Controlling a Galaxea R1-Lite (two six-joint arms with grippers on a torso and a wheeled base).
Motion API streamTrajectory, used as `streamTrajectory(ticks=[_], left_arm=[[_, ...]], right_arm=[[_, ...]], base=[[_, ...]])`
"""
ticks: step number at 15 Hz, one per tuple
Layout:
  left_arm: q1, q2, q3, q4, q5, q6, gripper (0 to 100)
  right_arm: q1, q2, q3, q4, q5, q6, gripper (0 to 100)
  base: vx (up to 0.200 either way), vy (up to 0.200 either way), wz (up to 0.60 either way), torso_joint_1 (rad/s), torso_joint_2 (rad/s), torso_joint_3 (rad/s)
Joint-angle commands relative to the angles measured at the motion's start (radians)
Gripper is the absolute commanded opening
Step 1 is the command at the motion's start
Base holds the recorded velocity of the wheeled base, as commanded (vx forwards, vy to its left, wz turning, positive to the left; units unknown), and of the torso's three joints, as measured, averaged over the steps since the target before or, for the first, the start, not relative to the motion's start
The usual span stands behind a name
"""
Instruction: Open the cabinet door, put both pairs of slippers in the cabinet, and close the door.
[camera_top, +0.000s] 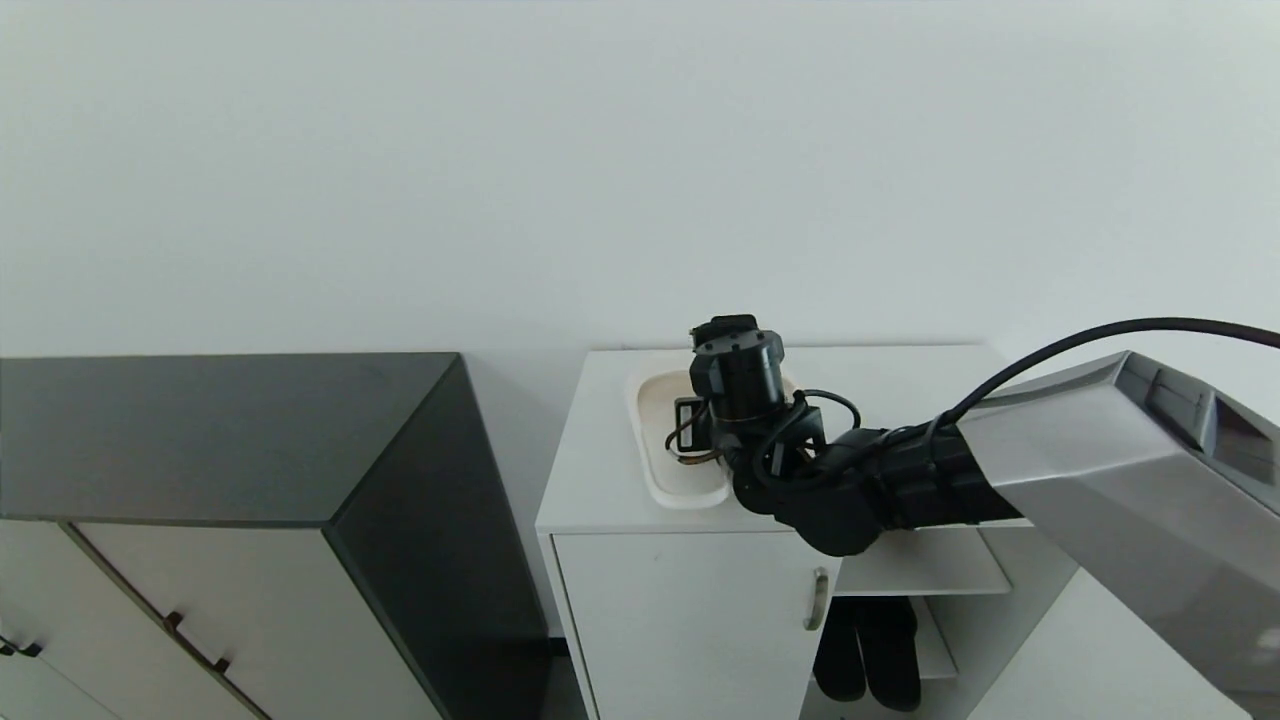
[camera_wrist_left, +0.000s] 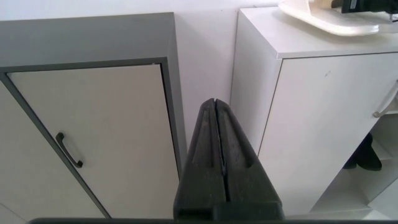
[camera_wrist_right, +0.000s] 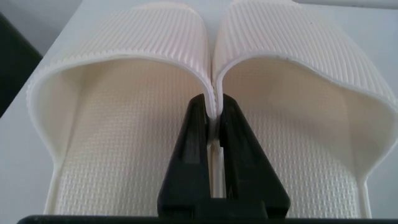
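A pair of white slippers (camera_top: 668, 470) lies side by side on top of the white cabinet (camera_top: 600, 450). My right gripper (camera_wrist_right: 212, 107) is over them, shut on the two inner edges of their uppers (camera_wrist_right: 124, 93), pinched together. A pair of black slippers (camera_top: 868, 655) stands inside the cabinet's open right half, under a shelf (camera_top: 920, 565). The left door (camera_top: 690, 620) with its metal handle (camera_top: 818, 598) is closed. My left gripper (camera_wrist_left: 215, 112) is low in front of the cabinets, shut with nothing in it. The white slippers (camera_wrist_left: 329, 18) and black slippers (camera_wrist_left: 367, 155) also show in the left wrist view.
A dark grey cabinet (camera_top: 230, 430) with pale doors and black handles (camera_wrist_left: 68, 149) stands to the left of the white one, with a narrow gap between them. A plain white wall is behind both. The opened right door (camera_top: 1090, 650) juts out at the lower right.
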Motion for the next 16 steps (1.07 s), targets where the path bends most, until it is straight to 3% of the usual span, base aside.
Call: streamTrajectory(ticks=[1, 5, 13, 16], left_arm=[[-0.001, 0.002, 0.0, 0.0, 0.0, 0.0, 0], [0.001, 0.0, 0.0, 0.0, 0.0, 0.0, 0], [-0.001, 0.0, 0.0, 0.0, 0.002, 0.0, 0], [-0.001, 0.002, 0.0, 0.0, 0.002, 0.0, 0]], right_arm=[[0.029, -0.18, 0.164, -0.004, 0.004, 0.003, 0], [0.097, -0.482, 0.588, -0.08, 0.124, 0.006, 0], [0.091, -0.48, 0.641, -0.124, 0.129, 0.005, 0], [0.091, -0.482, 0.634, -0.126, 0.126, 0.006, 0]], base=[[0.0, 0.0, 0.0, 0.0, 0.0, 0.0], [0.0, 0.0, 0.0, 0.0, 0.0, 0.0], [0.0, 0.0, 0.0, 0.0, 0.0, 0.0], [-0.2, 0.0, 0.0, 0.009, 0.01, -0.001]])
